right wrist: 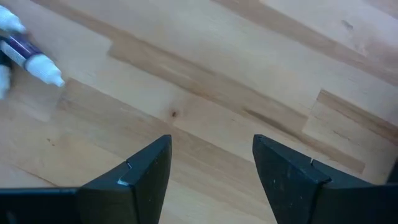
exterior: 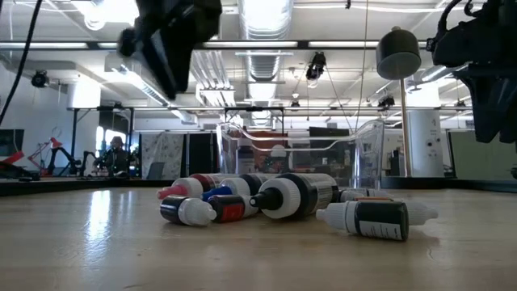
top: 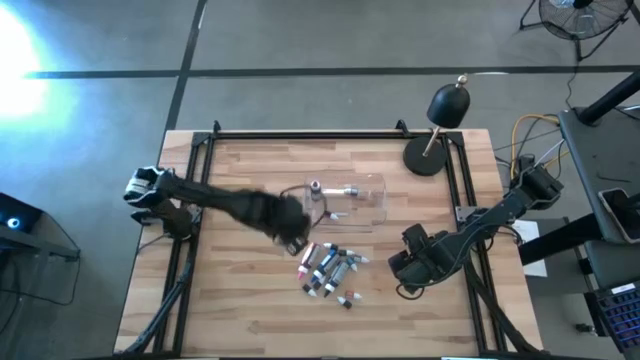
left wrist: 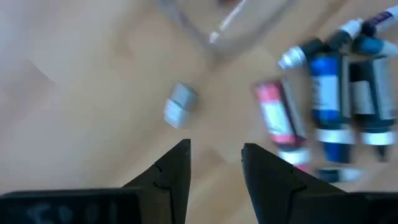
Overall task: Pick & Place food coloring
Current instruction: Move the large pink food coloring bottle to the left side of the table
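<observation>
Several food coloring bottles (top: 328, 268) (exterior: 283, 198) (left wrist: 329, 99) lie on their sides in a loose pile at the table's middle. A clear tray (top: 362, 200) (exterior: 323, 149) stands just beyond them, with a pale-capped bottle (top: 315, 187) lying in it. My left gripper (top: 293, 240) (left wrist: 216, 149) hovers open above the wood beside the pile's left end, pointing down, with nothing between its fingers. My right gripper (top: 412, 268) (right wrist: 211, 162) hangs open over bare wood to the right of the pile; a few bottles show at the edge of its wrist view.
A small grey piece (left wrist: 180, 104) lies on the wood between the tray's corner and my left gripper. A black desk lamp (top: 440, 120) (exterior: 397, 52) stands at the far right. Black frame rails (top: 200, 150) run along the table's sides. Bare wood lies toward the near edge.
</observation>
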You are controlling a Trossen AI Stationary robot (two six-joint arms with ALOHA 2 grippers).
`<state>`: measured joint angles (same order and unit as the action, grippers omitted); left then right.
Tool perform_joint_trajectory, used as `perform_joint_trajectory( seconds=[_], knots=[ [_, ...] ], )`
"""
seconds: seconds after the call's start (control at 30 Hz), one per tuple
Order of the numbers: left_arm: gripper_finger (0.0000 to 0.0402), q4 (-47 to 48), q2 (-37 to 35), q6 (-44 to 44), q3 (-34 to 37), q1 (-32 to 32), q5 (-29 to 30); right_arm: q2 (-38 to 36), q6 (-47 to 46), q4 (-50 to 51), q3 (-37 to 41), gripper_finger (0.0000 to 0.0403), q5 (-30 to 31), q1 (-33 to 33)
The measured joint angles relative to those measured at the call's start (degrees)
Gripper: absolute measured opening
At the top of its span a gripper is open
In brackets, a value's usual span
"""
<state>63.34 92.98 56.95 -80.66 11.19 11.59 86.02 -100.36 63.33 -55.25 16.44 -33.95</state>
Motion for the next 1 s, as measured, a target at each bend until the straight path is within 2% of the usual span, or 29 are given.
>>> perform_joint_trajectory(
  seconds=[0.13, 0.27, 0.43, 0.73, 1.0],
  knots=[
    [0.0117, -20.5, -1.3, 14.8, 11.7, 6.2, -1.1, 0.0, 2.0, -1.1, 0.4, 0.0219, -1.4, 0.0],
    [0.0117, -33.9, 0.3, 25.4, 17.2, 10.8, 1.6, 0.0, 5.8, -1.4, 0.6, 0.0219, -3.2, 0.0],
    [0.0117, -33.6, 3.9, 32.8, 17.9, 13.8, 8.8, 0.0, 10.9, -1.7, 0.7, 0.0219, -4.8, 0.0],
    [0.0117, -33.0, 12.1, 30.1, 10.7, 13.9, 8.8, 0.0, 12.5, -1.9, 0.8, 0.0219, -6.1, 0.0],
    [0.0117, -19.9, 16.6, 30.4, 3.9, 13.9, 9.6, 0.0, 12.5, -2.0, 1.0, 0.0219, -6.4, 0.0]
  ],
)
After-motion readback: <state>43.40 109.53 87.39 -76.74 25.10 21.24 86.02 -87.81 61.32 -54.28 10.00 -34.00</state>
